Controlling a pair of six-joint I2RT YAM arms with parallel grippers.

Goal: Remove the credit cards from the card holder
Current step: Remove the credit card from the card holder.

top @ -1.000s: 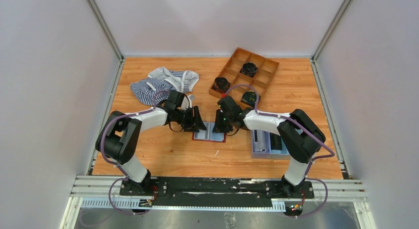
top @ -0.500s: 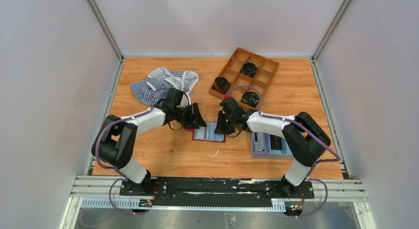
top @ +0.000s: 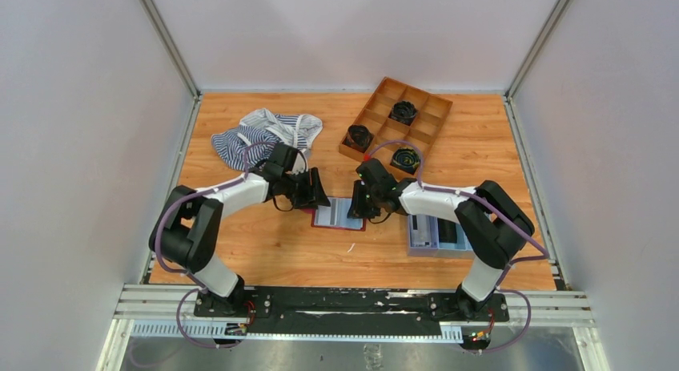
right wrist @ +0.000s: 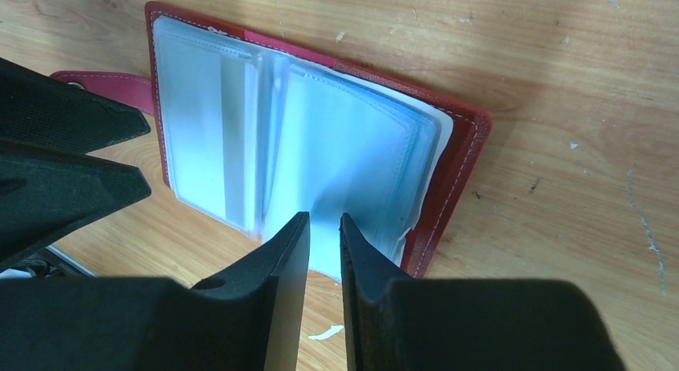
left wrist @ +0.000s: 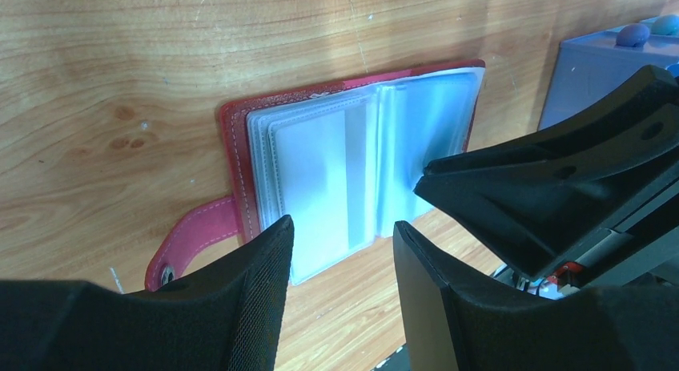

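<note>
Only the open left gripper [left wrist: 343,227] has nudged toward ten o'clock; the right gripper [right wrist: 323,220] still has its fingers over a sleeve of the card holder [right wrist: 460,159], credit cards not yet out

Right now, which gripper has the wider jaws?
The left gripper: its jaws stand well apart by the strap side of the card holder. The right gripper has them nearly together on the edge of a sleeve.

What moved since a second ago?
The left fingers edged back slightly, up and left, and that arm's elbow swung outward. Nothing was grabbed or let go. The right fingers and the open card holder stayed put.
</note>
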